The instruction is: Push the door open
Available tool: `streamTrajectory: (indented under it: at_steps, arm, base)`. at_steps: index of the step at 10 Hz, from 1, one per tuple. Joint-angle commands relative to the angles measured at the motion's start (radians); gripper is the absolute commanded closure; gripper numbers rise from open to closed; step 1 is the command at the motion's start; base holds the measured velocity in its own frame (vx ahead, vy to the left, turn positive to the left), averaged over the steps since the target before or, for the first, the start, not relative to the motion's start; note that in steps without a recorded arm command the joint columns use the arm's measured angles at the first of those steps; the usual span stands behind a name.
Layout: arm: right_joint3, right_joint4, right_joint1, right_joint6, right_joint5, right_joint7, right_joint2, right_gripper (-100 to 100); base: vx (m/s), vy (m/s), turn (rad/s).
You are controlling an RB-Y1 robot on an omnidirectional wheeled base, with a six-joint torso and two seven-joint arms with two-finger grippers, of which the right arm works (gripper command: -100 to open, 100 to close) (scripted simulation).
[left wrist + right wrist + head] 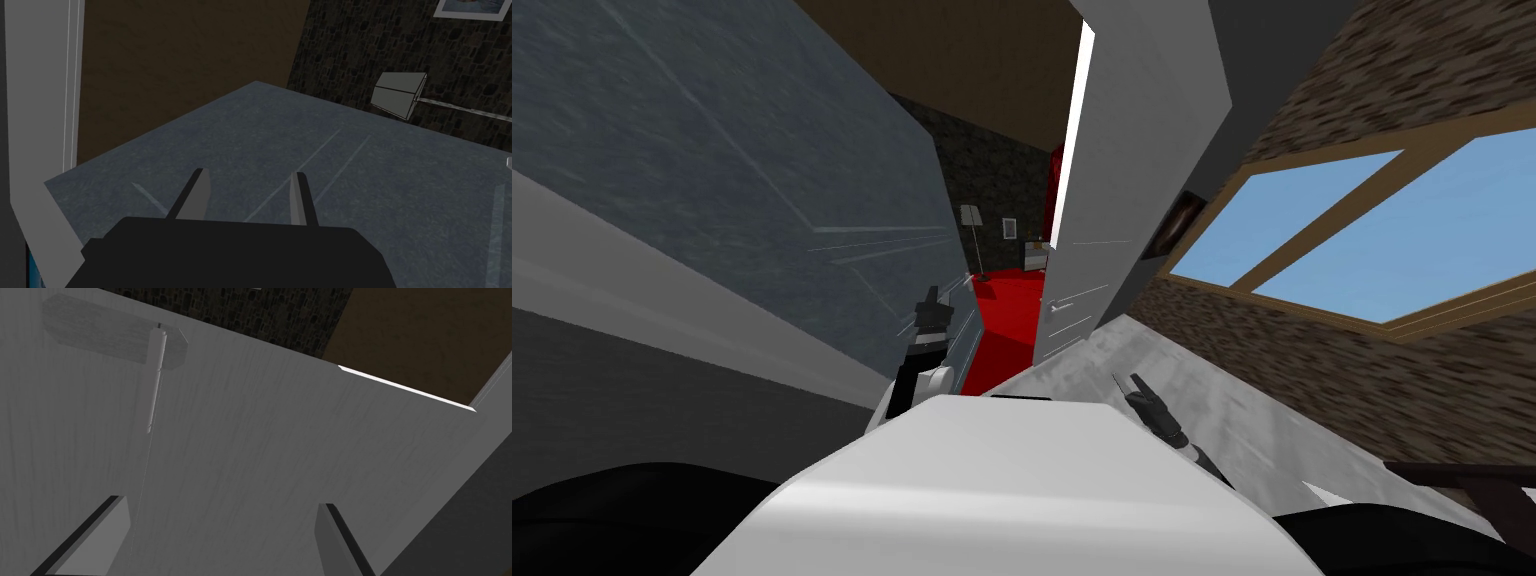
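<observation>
A light grey door [1112, 200] stands ajar ahead of me, and its lever handle [155, 373] sits on a plate on the same panel [275, 438]. My right gripper [221, 502] is open and faces this panel a short way below the handle; it appears low by my chest [1126, 380]. To the left of the gap rises a grey-blue panel [762, 200] with faint lines. My left gripper [940, 292] is open close to that panel's edge, its fingers lying just above the surface [300, 165] with nothing between them [249, 172].
Through the gap I see a red floor [1007, 310], a floor lamp [972, 225] and a dark stone wall [375, 45]. On the right a brick wall holds a large window [1362, 230]. A pale grey surface [1232, 410] runs under the right arm.
</observation>
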Motion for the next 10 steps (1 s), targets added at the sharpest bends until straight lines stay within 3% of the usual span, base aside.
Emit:
streamTrajectory:
  at_steps: [1,4,7,8,10]
  arm:
    - [-0.012,0.037,0.006,-0.033,0.018,-0.022,-0.013,-100]
    - [-0.025,0.080,0.010,-0.068,0.036,-0.044,-0.028,-100]
    - [-0.045,0.147,0.016,-0.123,0.065,-0.079,-0.052,-100]
    - [-0.045,0.147,0.016,-0.123,0.065,-0.079,-0.052,-100]
    - [-0.061,0.199,0.020,-0.166,0.088,-0.106,-0.071,-100]
  base:
    - [0.187,0.034,-0.009]
    - [0.122,0.033,-0.006]
    - [0.140,0.026,-0.008]
    - [0.117,0.022,-0.005]
    - [0.125,0.032,-0.006]
